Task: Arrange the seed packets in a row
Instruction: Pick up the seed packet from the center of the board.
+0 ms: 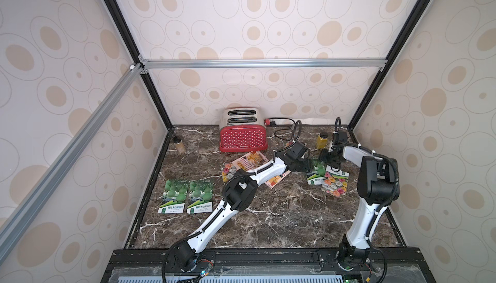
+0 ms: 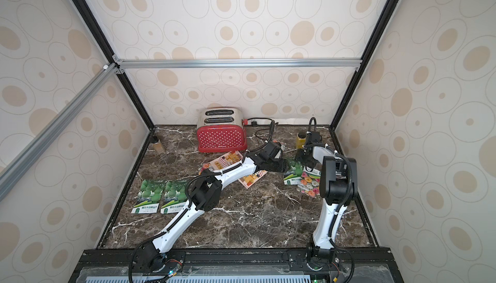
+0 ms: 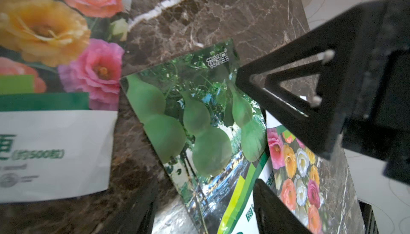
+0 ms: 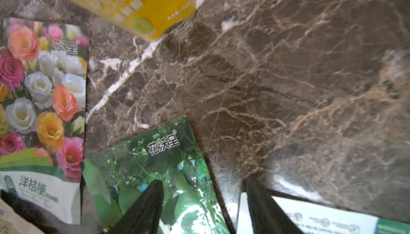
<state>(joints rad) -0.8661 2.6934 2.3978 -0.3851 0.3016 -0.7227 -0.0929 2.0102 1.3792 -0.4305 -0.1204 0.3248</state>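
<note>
front-left pair: two green gourd packets (image 1: 173, 195) side by side on the marble table (image 1: 268, 214).
left gripper (image 3: 205, 184): fingers spread above a third gourd packet (image 1: 316, 173), back right.
right gripper (image 4: 203, 184): fingers spread, straddling that packet's edge.
peach packets (image 1: 251, 162): partly under the left arm (image 1: 268, 170).

— Where are the top views looking from?
— Both are looking down from high above the near edge of the marble table (image 1: 281, 214), facing the back wall. They are sitting side by side and sharing almost the whole scene.
— And the wrist cameras?
— Each is sitting very close to the tabletop, peering out past its own fingertips. The left fingers (image 3: 273, 213) are pointing at a green gourd packet (image 3: 199, 128) lying just ahead of them. One of the right fingers (image 4: 144, 210) is showing over that same packet, so both wrist views are sharing it, along with the flower packet (image 4: 42, 102) beside it.
</note>
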